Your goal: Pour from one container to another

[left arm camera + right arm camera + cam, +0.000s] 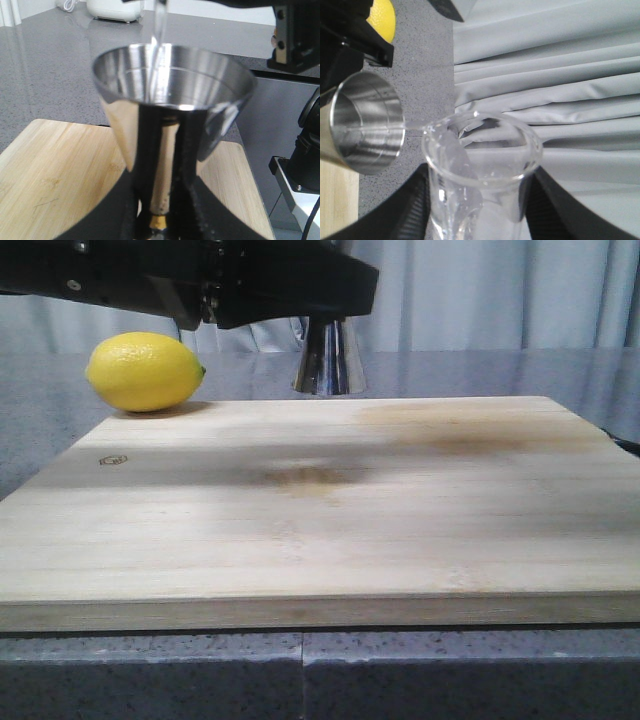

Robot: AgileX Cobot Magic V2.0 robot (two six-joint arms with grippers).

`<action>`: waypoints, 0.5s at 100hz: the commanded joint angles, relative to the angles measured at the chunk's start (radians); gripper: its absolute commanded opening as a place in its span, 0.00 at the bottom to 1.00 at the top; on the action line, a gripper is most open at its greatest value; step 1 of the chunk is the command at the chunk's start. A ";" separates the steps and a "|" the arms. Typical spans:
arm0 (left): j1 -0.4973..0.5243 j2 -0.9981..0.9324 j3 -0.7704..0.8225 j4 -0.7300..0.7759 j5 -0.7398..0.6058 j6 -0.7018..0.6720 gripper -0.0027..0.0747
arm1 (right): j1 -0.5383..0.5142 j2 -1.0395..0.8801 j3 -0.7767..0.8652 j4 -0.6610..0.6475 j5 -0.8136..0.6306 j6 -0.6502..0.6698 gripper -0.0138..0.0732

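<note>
My left gripper (165, 200) is shut on the waist of the steel jigger (170, 75), holding it upright above the wooden board; its black fingers (145, 165) flank the lower cone. In the front view only the jigger's lower cone (326, 360) shows beneath the black left arm (200, 280). My right gripper (480, 215) is shut on the clear glass beaker (480, 160), which is tipped with its lip toward the jigger (367, 130). A thin clear stream (156, 45) falls from the lip into the jigger's upper cup. The beaker is out of the front view.
A yellow lemon (143, 370) lies at the far left corner of the wooden cutting board (320, 530) on the grey counter (40, 440). Grey curtain (560, 75) hangs behind. A white appliance (112, 7) stands at the counter's back.
</note>
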 commanded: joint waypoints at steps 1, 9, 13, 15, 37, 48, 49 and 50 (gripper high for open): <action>0.003 -0.050 -0.025 -0.071 0.087 -0.006 0.01 | 0.001 -0.018 -0.037 -0.042 -0.017 -0.008 0.38; 0.003 -0.050 -0.025 -0.071 0.087 -0.006 0.01 | 0.001 -0.018 -0.037 -0.047 -0.017 -0.008 0.38; 0.003 -0.050 -0.025 -0.071 0.087 -0.006 0.01 | 0.001 -0.018 -0.037 -0.047 -0.017 -0.008 0.38; 0.003 -0.050 -0.025 -0.071 0.087 -0.006 0.01 | 0.001 -0.018 -0.037 -0.047 -0.017 -0.008 0.38; 0.003 -0.050 -0.025 -0.072 0.087 -0.006 0.01 | 0.001 -0.018 -0.037 -0.049 -0.017 -0.024 0.38; 0.003 -0.050 -0.025 -0.074 0.087 -0.006 0.01 | 0.001 -0.018 -0.037 -0.049 -0.017 -0.024 0.38; 0.003 -0.050 -0.025 -0.074 0.087 -0.006 0.01 | 0.001 -0.018 -0.037 -0.049 -0.017 -0.026 0.38; 0.003 -0.050 -0.025 -0.074 0.087 -0.006 0.01 | 0.001 -0.018 -0.037 -0.049 -0.017 -0.027 0.38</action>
